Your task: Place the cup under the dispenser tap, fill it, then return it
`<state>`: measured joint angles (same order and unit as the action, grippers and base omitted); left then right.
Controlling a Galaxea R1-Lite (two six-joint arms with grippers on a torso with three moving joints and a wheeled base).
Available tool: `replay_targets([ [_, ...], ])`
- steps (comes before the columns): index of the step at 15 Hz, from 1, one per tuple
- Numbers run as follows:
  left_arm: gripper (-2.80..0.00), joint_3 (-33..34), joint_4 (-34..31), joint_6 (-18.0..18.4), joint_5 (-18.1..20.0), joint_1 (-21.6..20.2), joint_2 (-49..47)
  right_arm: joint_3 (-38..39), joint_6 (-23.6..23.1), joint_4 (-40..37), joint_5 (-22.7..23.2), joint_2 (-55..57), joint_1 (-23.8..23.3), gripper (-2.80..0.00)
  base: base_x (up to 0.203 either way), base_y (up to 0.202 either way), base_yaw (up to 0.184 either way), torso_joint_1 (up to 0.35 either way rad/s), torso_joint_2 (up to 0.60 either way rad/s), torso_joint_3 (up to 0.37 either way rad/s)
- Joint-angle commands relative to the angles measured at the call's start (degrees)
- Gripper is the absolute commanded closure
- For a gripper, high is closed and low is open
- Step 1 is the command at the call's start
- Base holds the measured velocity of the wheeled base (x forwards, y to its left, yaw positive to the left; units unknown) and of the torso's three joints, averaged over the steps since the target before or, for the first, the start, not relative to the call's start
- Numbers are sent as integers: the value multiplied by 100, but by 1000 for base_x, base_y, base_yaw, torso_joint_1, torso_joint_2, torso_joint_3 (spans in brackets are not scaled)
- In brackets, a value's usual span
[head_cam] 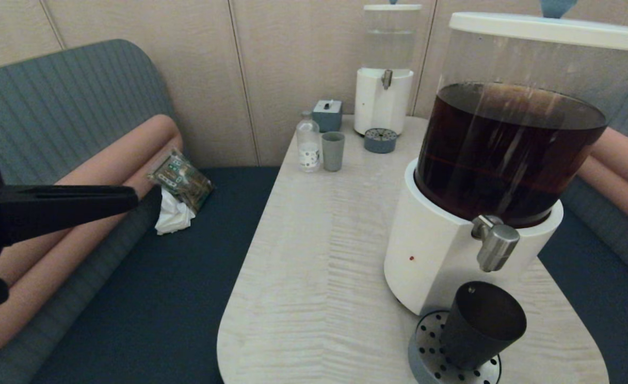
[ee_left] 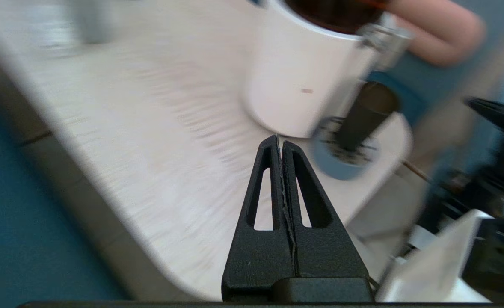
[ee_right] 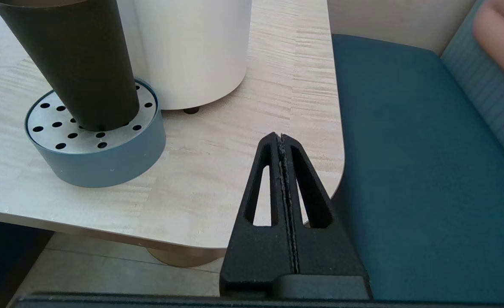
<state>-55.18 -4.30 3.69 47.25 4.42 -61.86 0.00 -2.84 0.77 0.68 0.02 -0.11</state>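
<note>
Already the cup (head_cam: 482,325) stood upright on the drip tray (head_cam: 426,357) at the lower right of the head view, mouth up, its long axis vertical, directly beneath the tap (head_cam: 495,242). Whether it held any liquid I could not tell.

The right gripper (ee_right: 281,139) was the nearer one, I judged: in its wrist view the cup (ee_right: 70,64) filled the upper left, close ahead and off to one side of the tips, with bare table (ee_right: 235,141) between them. Its jaws were pressed together and held nothing.

The left gripper (ee_left: 277,141) had its jaws closed and empty too; in the head view that arm (head_cam: 53,208) hung at the left edge over the sofa (head_cam: 159,277), well apart from the cup. A grasp would need the jaws opened first and brought in sideways around the cup's wall.
</note>
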Motion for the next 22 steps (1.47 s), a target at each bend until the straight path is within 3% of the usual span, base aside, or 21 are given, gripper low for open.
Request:
replay_targets([
  [1,0,-160,42,47,38,485,-701,18,-6,2,2,-11,-5,0,0,0,0,0,0,0],
  [2,0,-171,81,85,-18,761,-868,18,-6,2,2,-4,0,0,0,0,0,0,0,0],
  [5,0,-298,334,246,-1315,1418,-1385,18,-6,2,2,-6,-1,0,0,0,0,0,0,0],
  [7,0,-262,725,291,-1789,1741,-1597,18,-6,2,2,-7,2,0,0,0,0,0,0,0],
  [10,0,-86,1593,532,-1781,2135,-1804,18,-6,2,2,-10,2,0,0,0,0,0,0,0],
  [15,0,-441,2765,501,-2105,2756,-2670,18,-6,2,2,-7,-2,0,0,0,0,0,0,0],
  [17,0,-812,2773,483,-2506,3090,-2895,18,-6,2,2,-2,-7,0,0,0,0,0,0,0],
  [20,0,-1404,2618,448,-2607,3292,-3058,18,-6,2,2,-9,2,0,0,0,0,0,0,0],
  [22,0,-2130,1870,454,-2690,3501,-3147,18,-6,2,2,-10,-7,0,0,0,0,0,0,0],
])
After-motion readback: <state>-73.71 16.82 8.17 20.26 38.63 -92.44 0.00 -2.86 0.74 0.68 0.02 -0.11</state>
